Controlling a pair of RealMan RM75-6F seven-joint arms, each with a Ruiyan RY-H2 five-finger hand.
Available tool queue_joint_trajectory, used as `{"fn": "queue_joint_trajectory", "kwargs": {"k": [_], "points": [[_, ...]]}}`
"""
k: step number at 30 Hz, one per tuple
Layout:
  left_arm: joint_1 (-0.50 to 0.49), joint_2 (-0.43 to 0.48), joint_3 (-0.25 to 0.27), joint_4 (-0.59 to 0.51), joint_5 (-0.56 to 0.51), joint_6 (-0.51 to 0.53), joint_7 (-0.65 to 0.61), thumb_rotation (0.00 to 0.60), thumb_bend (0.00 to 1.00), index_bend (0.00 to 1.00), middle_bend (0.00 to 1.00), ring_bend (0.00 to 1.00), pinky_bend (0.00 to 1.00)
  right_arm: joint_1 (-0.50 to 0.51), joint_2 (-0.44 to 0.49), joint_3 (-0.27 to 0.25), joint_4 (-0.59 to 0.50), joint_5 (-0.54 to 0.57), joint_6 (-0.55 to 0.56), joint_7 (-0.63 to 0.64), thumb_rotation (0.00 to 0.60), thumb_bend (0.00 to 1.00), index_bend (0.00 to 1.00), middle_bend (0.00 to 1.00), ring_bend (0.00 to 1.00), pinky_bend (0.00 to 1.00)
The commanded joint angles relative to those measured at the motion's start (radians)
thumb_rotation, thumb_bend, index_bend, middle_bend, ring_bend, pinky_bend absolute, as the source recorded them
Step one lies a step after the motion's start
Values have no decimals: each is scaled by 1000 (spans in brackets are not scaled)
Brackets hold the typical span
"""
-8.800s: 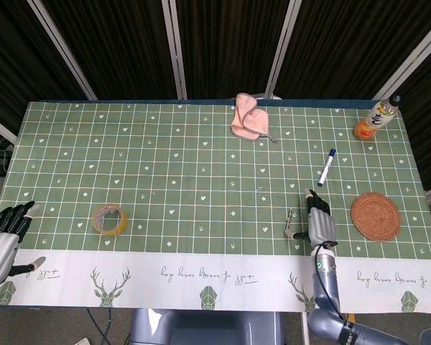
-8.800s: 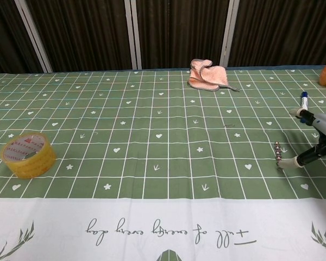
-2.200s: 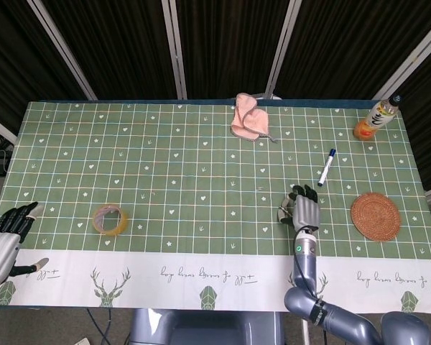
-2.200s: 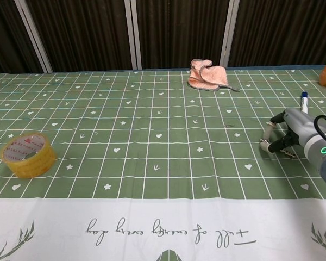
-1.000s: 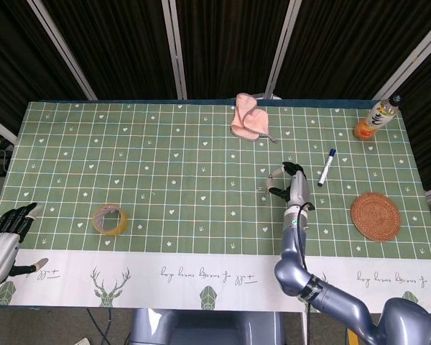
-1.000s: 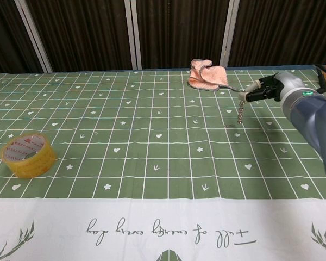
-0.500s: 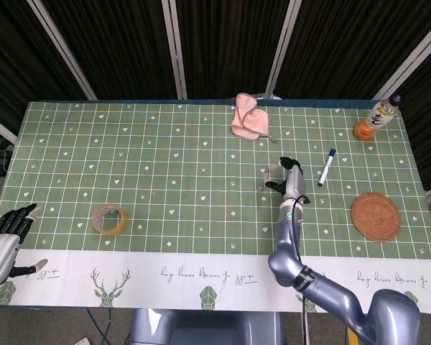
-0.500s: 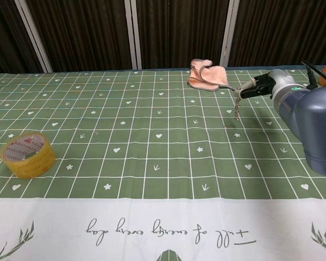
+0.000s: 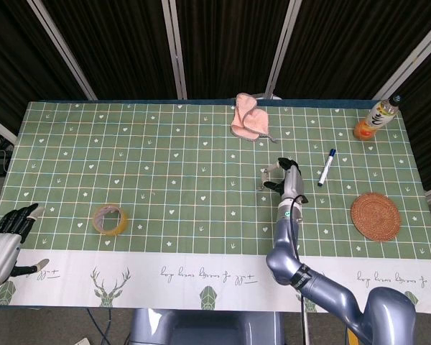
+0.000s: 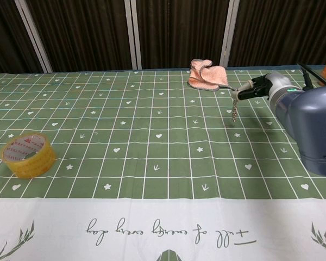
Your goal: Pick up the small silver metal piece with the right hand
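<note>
The small silver metal piece point(image 10: 235, 110) is a short beaded chain-like strip. It dangles clear of the green cloth, pinched at its top end by my right hand point(image 10: 259, 87). In the head view the same right hand point(image 9: 289, 177) hovers over the table's centre right, with the piece point(image 9: 264, 177) just to its left. My left hand point(image 9: 5, 239) hovers over the table's near left corner, holding nothing, its fingers stretched out.
A yellow tape roll point(image 9: 110, 218) lies near the front left. A pink cloth point(image 9: 247, 118) sits at the back centre. To the right are a blue-capped pen point(image 9: 325, 167), a woven coaster point(image 9: 375, 215) and an orange drink bottle point(image 9: 374, 118).
My right hand has risen off the table with the metal piece and drifted slightly left and further back. The left hand has not moved.
</note>
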Motion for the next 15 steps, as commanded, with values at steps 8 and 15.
{"fn": "queue_joint_trajectory", "kwargs": {"k": [8, 15], "points": [[-3, -1, 0, 0, -1, -5, 1, 600, 113, 0, 0, 0, 0, 15, -4, 1, 16, 16, -10, 0, 600, 321, 596, 181, 0, 0], [-3, -2, 0, -1, -5, -7, 1, 600, 114, 0, 0, 0, 0, 21, -8, -3, 30, 23, -18, 4, 600, 321, 595, 181, 0, 0]]}}
